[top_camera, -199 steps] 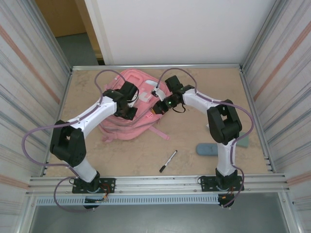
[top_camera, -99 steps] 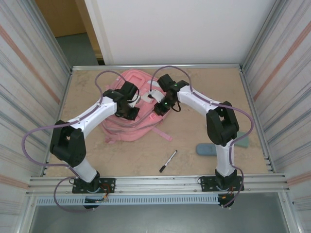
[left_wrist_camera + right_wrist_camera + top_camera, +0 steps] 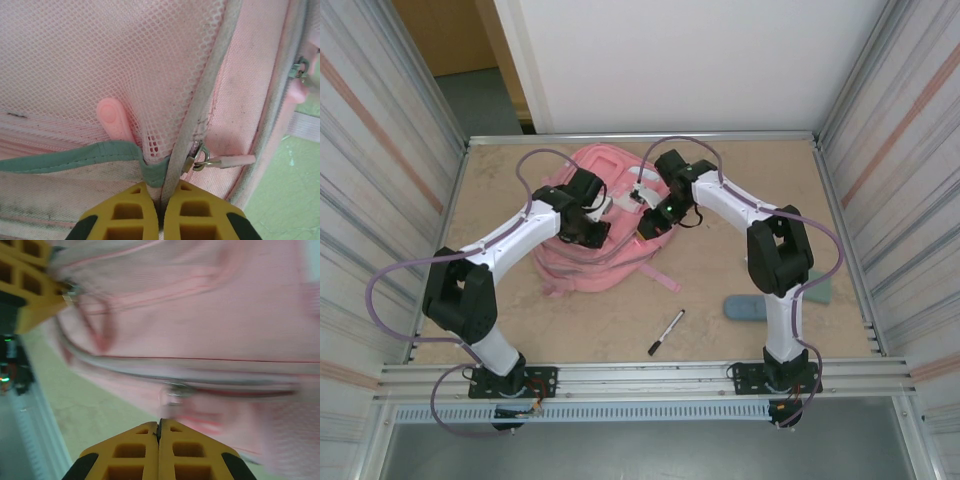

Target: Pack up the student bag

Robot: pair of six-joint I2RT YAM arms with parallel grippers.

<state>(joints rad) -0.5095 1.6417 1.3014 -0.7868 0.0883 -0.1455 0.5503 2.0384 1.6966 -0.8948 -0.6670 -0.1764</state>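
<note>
Left arm (image 3: 505, 240) bent over student bag (image 3: 585, 268), left pincer (image 3: 161, 210) clenched on trim (image 3: 200, 120) (beside mesh (image 3: 125, 60)), right arm (image 3: 740, 205) mirrored, right pincer (image 3: 159, 440) clenched.

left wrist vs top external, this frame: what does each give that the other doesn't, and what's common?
Left wrist: close-up of the student bag. The left gripper is shut, with the grey trim running into its tips. Also a mesh pocket, green binding and a metal zip slider with a pink tab.
Top external: the bag's full outline, the left arm and right arm reaching over it, plus a black pen and a blue-grey object on the table.
Shared: the pink bag with the left gripper at it.
</note>
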